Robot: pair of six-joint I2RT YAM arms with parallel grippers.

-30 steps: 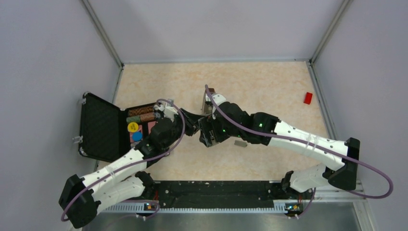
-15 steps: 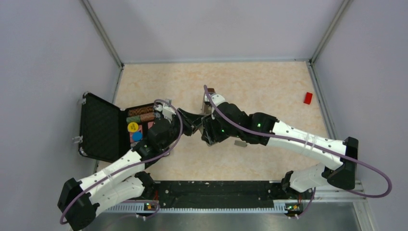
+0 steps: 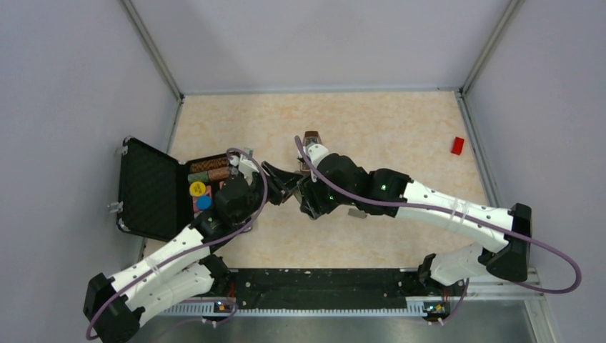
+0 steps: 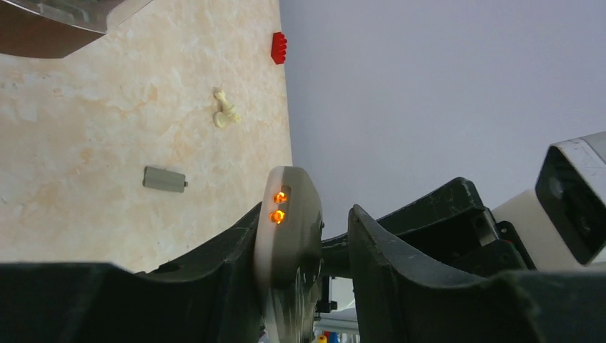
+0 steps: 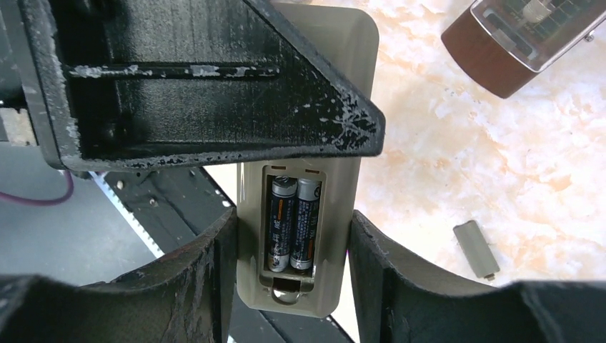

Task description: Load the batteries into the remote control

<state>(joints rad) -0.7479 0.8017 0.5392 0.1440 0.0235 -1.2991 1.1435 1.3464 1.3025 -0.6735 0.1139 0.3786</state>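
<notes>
In the right wrist view the remote control (image 5: 336, 236) hangs above the table, grey back toward the camera, its compartment uncovered. The two batteries (image 5: 293, 221) lie side by side inside it. My right gripper (image 5: 293, 239) is shut on the remote's long sides. A finger (image 5: 214, 86) of my left gripper crosses the remote's upper half. In the left wrist view the remote (image 4: 289, 214) shows edge-on with two orange lights. It leans on one finger of my left gripper (image 4: 306, 214), with a gap to the other, so that gripper is open. The grippers meet at mid-table (image 3: 296, 187).
The small grey cover (image 5: 475, 248) lies flat on the table right of the grippers. The brown metronome (image 5: 514, 43) stands just behind them. An open black case (image 3: 150, 189) with coloured items sits at the left. A red brick (image 3: 457, 146) lies far right, and a small pale piece (image 4: 226, 113) near the wall.
My right gripper has closed onto the remote. My left gripper, shut on it before, has opened its jaws. Both wrists have shifted slightly left.
</notes>
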